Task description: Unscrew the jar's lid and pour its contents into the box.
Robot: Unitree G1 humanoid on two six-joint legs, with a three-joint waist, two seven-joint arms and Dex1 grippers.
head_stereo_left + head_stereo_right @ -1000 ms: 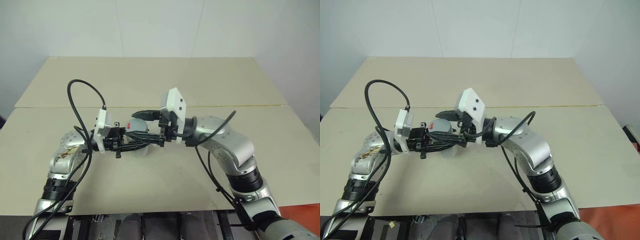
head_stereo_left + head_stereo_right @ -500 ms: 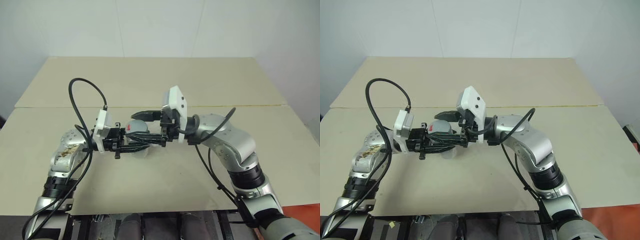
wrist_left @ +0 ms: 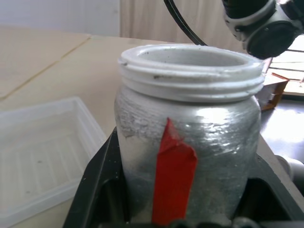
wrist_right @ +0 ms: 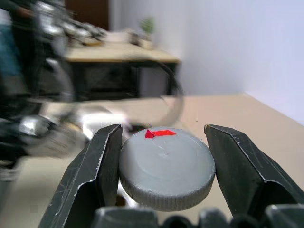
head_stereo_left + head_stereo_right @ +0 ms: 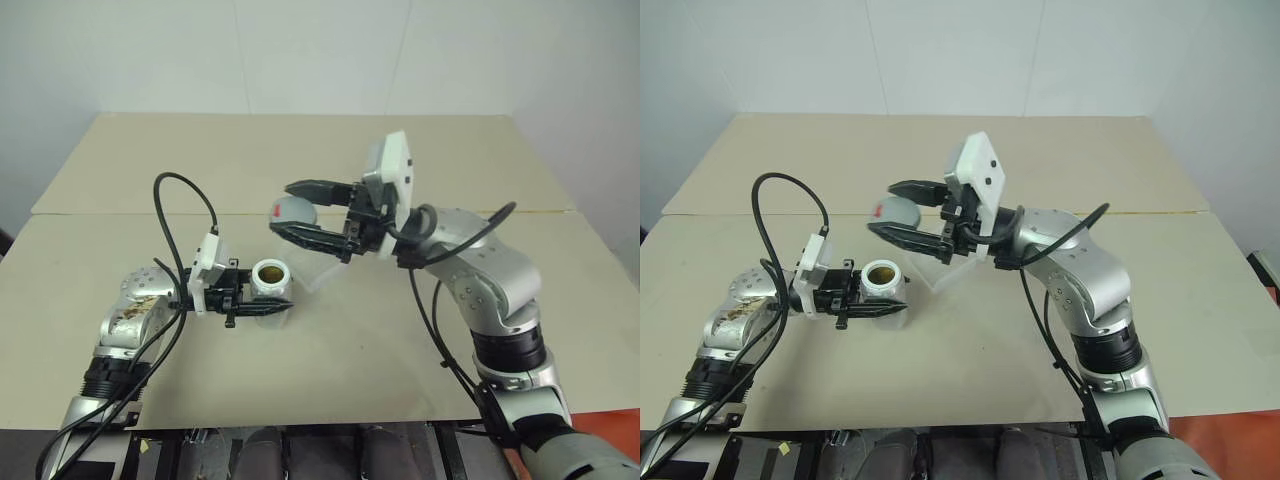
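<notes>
The left end effector [image 5: 262, 302] clamps the open jar [image 5: 270, 287] upright beside the clear box [image 5: 318, 270]; the right end effector [image 5: 296, 210] grips the lid [image 5: 292, 211] above, the counter [image 5: 340, 360] broad around them.

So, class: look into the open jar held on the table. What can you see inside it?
From above, the jar shows a brownish patch at its bottom, likely the contents. Single pieces cannot be made out, and the wall hides the bottom's edges.
</notes>
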